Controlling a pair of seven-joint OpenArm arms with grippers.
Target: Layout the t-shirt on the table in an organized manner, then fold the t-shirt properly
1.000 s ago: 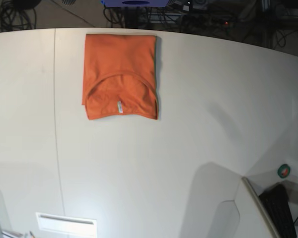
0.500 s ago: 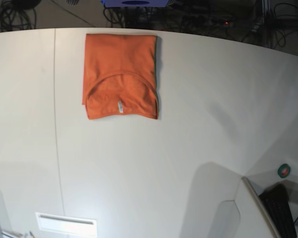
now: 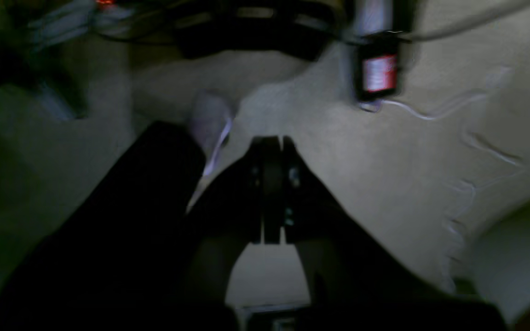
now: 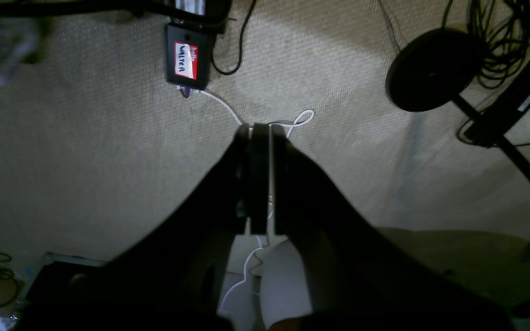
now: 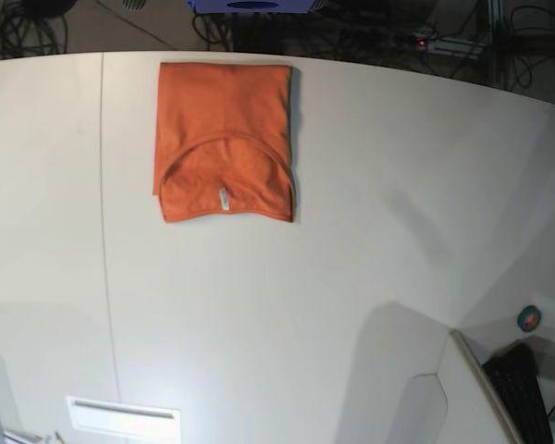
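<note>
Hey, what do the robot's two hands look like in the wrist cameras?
Both look alike: the left hand and right hand are matte black, each with two flat fingers that widen into broad dark bases toward the camera. No markings or cables are visible on them.

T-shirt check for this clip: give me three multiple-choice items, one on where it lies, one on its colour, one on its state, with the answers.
1. Where on the table does the t-shirt lie?
A. In the middle
B. Near the far edge, just right of the dark seam line
C. At the near edge, beside the camera

2. What colour is the t-shirt?
A. Blue
B. White
C. Orange

3. What state is the t-shirt in?
A. Folded into a compact flat rectangle, neckline and white neck label showing
B. Spread out full, both sleeves extended
C. Crumpled in a heap

Answers:
1. B, since the base view shows it by the table's far rim, close to the seam.
2. C, since the cloth is bright orange all over.
3. A, since its edges are straight, no sleeves stick out, and the neckline curve sits on top.
</note>
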